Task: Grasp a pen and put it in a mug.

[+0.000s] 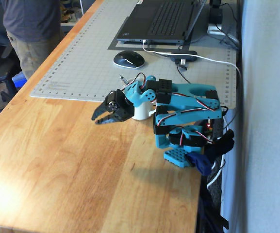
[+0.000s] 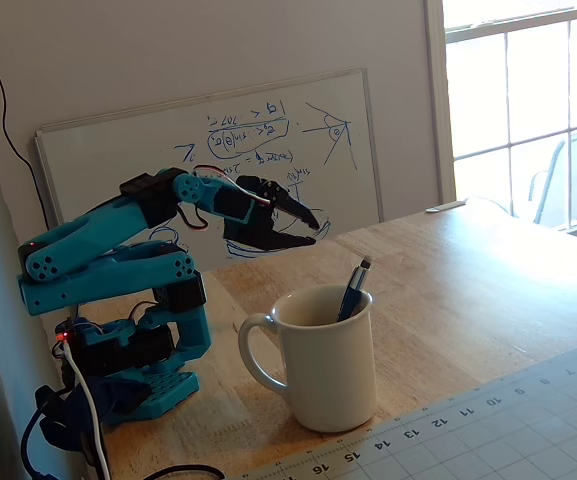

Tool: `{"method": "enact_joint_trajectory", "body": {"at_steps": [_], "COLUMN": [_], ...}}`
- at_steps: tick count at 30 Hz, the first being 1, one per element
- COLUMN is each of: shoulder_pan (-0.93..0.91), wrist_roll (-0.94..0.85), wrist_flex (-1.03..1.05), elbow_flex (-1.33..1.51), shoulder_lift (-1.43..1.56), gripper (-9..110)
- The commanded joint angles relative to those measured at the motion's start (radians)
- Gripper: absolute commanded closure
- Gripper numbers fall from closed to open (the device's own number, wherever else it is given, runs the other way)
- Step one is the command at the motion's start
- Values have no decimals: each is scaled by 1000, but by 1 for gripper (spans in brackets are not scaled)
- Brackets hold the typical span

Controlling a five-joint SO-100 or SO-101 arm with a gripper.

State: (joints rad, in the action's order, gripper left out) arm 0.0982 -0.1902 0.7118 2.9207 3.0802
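Wooden tabletop (image 1: 57,160) is filling the lower left of one fixed view, with a grid mat (image 1: 89,58), mouse (image 1: 128,59) and laptop (image 1: 164,19) toward the top. I'm hanging my gripper (image 1: 100,116) mid-frame, jaws parted and grasping nothing. The mug (image 2: 326,360) is sitting low centre in the other fixed view, the pen (image 2: 352,290) leaning inside it, top end poking above the rim. Behind my arm (image 2: 108,250), a whiteboard (image 2: 218,140) is leaning; its scribbles look blurred, probably marker notes.
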Motion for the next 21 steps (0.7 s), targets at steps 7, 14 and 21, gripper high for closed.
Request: {"method": "enact_joint_trajectory", "body": {"at_steps": [7,14,21], "shoulder_pan": [9,9,9], "wrist_roll": [8,8,21], "wrist_flex": [285,348,354], "elbow_flex": [89,216,219], "shoulder_lift": [222,272,272], "gripper": [96,96,96]}}
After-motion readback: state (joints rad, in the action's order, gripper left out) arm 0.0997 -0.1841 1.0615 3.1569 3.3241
